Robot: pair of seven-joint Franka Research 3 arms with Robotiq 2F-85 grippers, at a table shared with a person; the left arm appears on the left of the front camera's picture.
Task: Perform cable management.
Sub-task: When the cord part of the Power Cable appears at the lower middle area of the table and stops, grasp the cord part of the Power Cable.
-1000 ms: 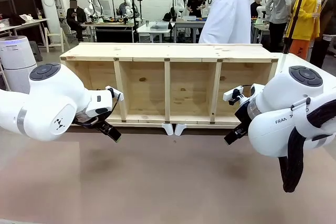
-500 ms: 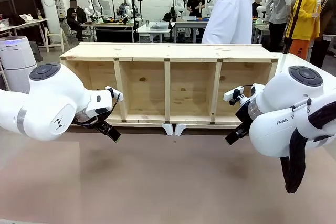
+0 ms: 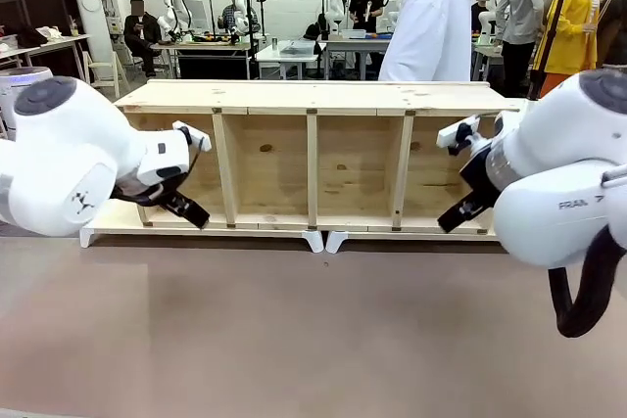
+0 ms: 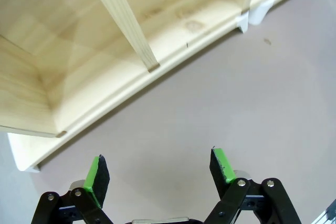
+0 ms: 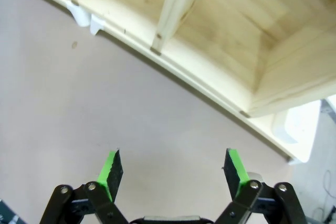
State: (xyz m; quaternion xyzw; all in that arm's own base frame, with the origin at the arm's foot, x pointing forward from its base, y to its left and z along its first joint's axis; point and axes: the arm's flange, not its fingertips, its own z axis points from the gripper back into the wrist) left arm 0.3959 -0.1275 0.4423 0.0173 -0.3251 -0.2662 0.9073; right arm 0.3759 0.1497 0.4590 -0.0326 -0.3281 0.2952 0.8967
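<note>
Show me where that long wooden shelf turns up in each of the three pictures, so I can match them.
Front view: the wooden shelf spans the middle, open side facing the camera.
Left wrist view: the shelf takes the upper left, its edge running diagonally.
Right wrist view: the shelf takes the upper right.
Shared landmark: the two white feet under its middle: bottom centre, upper right, upper left, in that order.

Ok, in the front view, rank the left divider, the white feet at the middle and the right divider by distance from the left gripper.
1. The left divider, just to the right of the left gripper.
2. The white feet, at the shelf bottom edge, middle.
3. The right divider, toward the shelf's right end.
</note>
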